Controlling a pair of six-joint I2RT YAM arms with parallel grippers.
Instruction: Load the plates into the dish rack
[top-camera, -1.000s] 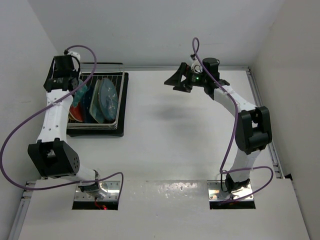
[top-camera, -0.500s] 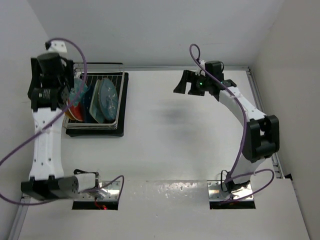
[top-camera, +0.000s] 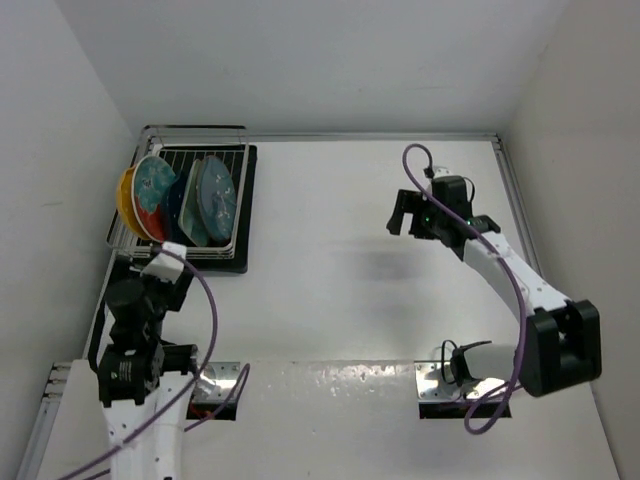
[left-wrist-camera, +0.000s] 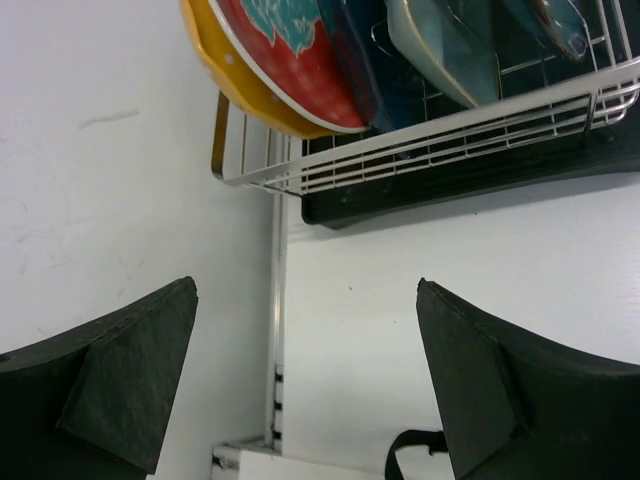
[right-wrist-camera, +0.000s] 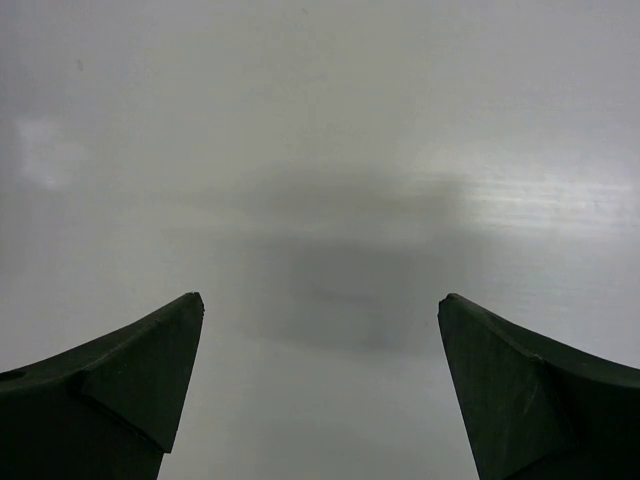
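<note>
Silver wire of the dish rack (top-camera: 193, 128) is seen loaded with all five plates (top-camera: 214, 193) on edge at the far left of the tabletop (top-camera: 330, 300), straight ahead of the nearer left hand (left-wrist-camera: 305, 290), spread and empty, the right hand (right-wrist-camera: 320, 300) likewise spread, well apart.

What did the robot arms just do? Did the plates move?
The left tool pulled back from over the dish rack toward its base, open and empty. The right tool also swung back nearer its base, open too. The plates stayed standing in the rack.
</note>
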